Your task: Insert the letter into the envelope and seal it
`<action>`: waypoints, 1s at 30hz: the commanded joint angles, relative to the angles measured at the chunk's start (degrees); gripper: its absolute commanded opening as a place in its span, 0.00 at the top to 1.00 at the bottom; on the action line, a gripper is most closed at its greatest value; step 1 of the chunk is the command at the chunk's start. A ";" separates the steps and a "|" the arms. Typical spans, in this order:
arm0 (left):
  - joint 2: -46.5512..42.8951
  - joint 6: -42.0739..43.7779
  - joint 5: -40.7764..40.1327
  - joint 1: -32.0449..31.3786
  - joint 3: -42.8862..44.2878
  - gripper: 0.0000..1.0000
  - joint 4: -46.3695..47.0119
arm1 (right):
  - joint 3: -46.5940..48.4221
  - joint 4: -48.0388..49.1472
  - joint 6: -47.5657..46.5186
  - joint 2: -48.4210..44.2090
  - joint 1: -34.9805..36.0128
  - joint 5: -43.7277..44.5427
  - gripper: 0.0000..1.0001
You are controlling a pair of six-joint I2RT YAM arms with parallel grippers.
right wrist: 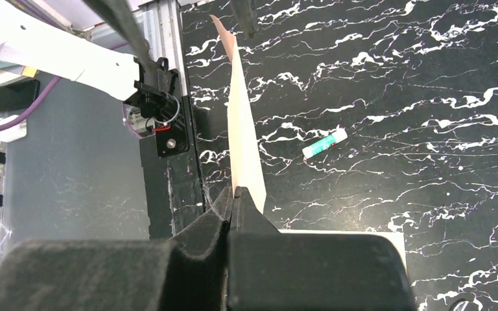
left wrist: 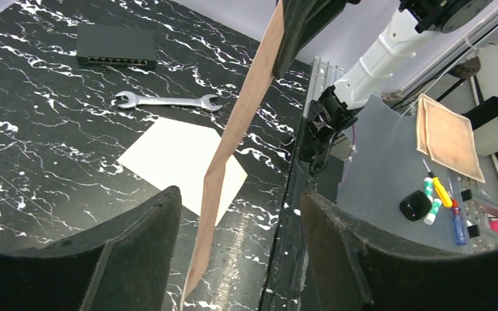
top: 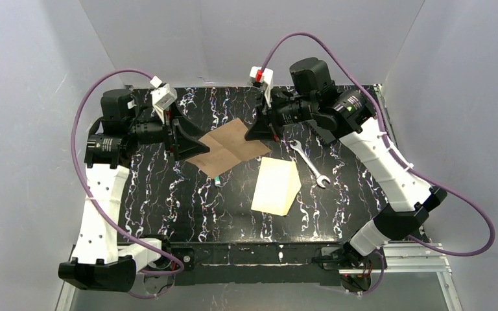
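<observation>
The right claw is pinching one end of the tan letter and holding it raised over the worktop. The letter's long axis is running across toward the left claw, which is gaping wide at the other end. The white envelope is lying flat nearer the bases, its long axis running near-to-far.

Tan letter, cream envelope, black white-veined marble table.

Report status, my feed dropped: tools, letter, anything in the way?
Right tool shut on the letter, sheet held aloft. Left tool open at its other edge. Envelope flat, wrench beside it, not touching.
</observation>
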 commanded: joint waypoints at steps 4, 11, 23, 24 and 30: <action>0.56 2.84 -3.76 0.23 -1.21 0.49 -0.10 | 5.45 3.77 1.41 0.15 -0.36 -2.48 0.99; 0.86 1.19 -6.31 0.45 -1.21 0.79 1.88 | 4.81 4.31 1.85 -0.29 -0.40 -3.99 0.99; 0.38 -5.62 -10.33 0.50 -3.64 1.00 9.40 | -3.03 20.59 15.46 -3.48 -0.35 2.95 0.26; 0.49 -5.38 -10.58 0.52 -3.51 1.00 9.13 | -4.92 24.18 16.63 -5.11 -0.35 5.82 0.21; -0.02 -6.54 -9.76 0.54 -3.74 1.00 11.58 | -18.46 43.86 33.05 -14.19 -0.37 28.39 0.13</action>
